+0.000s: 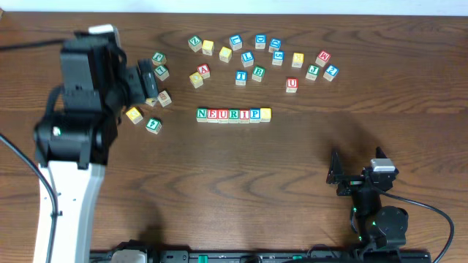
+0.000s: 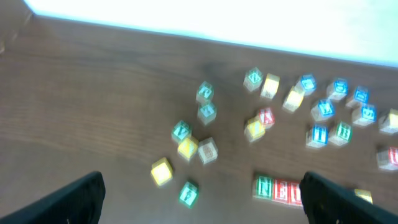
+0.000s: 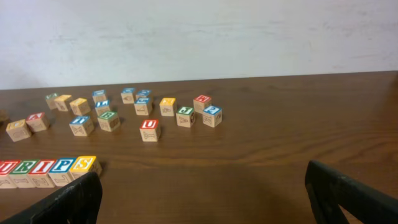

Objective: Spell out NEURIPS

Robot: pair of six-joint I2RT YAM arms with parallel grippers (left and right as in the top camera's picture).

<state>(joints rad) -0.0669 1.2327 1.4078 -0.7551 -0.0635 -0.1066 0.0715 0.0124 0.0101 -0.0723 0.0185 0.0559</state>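
A row of letter blocks (image 1: 233, 115) lies at the table's middle and reads N, E, U, R, I, P, ending in a yellow block (image 1: 265, 114). In the right wrist view that yellow end block (image 3: 84, 165) shows an S. My left gripper (image 1: 146, 80) is open and empty, above a loose group of blocks at the left. The left wrist view is blurred; the row's start (image 2: 277, 188) shows at lower right between the fingers (image 2: 202, 199). My right gripper (image 1: 338, 174) is open and empty at the front right, its fingers (image 3: 202, 199) wide apart over bare wood.
Several loose blocks lie behind the row (image 1: 259, 55). A smaller group (image 1: 150, 109) lies at the left, under and beside my left arm. A red U block (image 1: 292, 84) stands alone behind the row's right end. Cables run along the front edge.
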